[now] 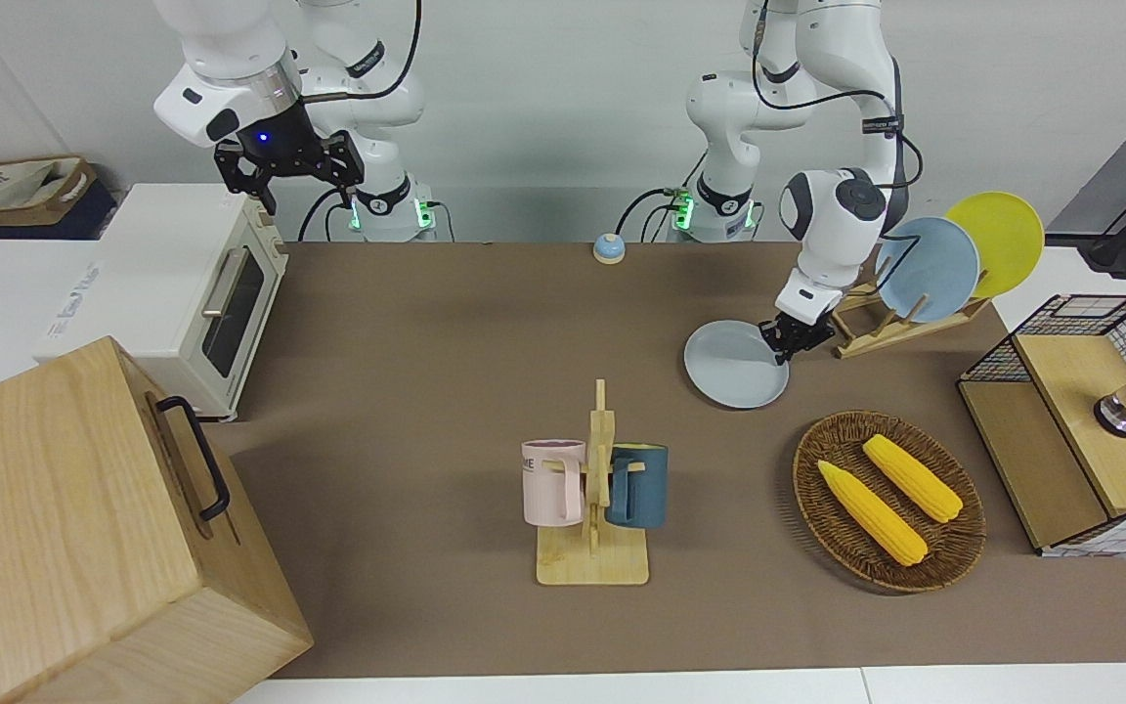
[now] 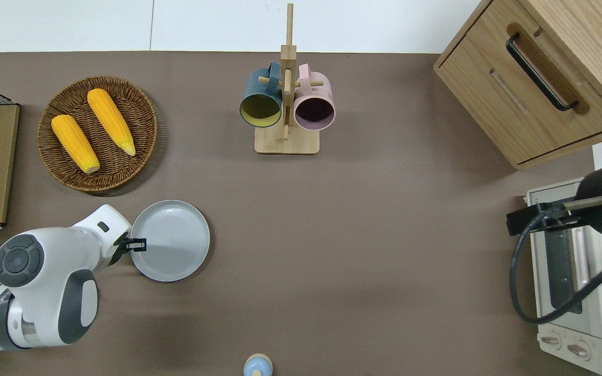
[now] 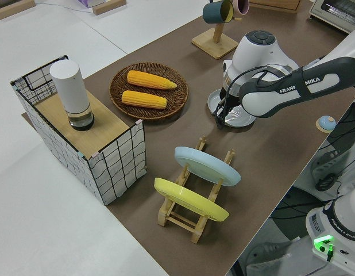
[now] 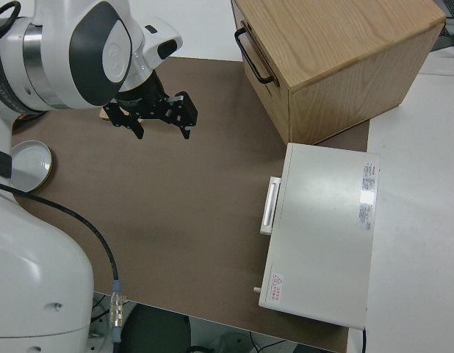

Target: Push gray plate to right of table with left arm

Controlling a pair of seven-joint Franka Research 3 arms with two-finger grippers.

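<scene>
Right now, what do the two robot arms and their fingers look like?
Both are white jointed robot arms with dark gray joint caps and trailing black cables. The left arm carries "FRANKA EMIKA" lettering on a dark band and ends in a small black two-finger left gripper. The right arm has a silver wrist ring, a blue wrist light and a black right gripper. Green lights glow at both bases.

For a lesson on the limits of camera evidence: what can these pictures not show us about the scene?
- Overhead view: the left arm's housing hides most of the left pincer at the flat round pale gray plate's rim, so contact is unclear.
- Left side view: that arm covers part of the plate.
- Front view: the rectangular wooden cabinet is cut by the edge.
- Right pincer: parked, open.
</scene>
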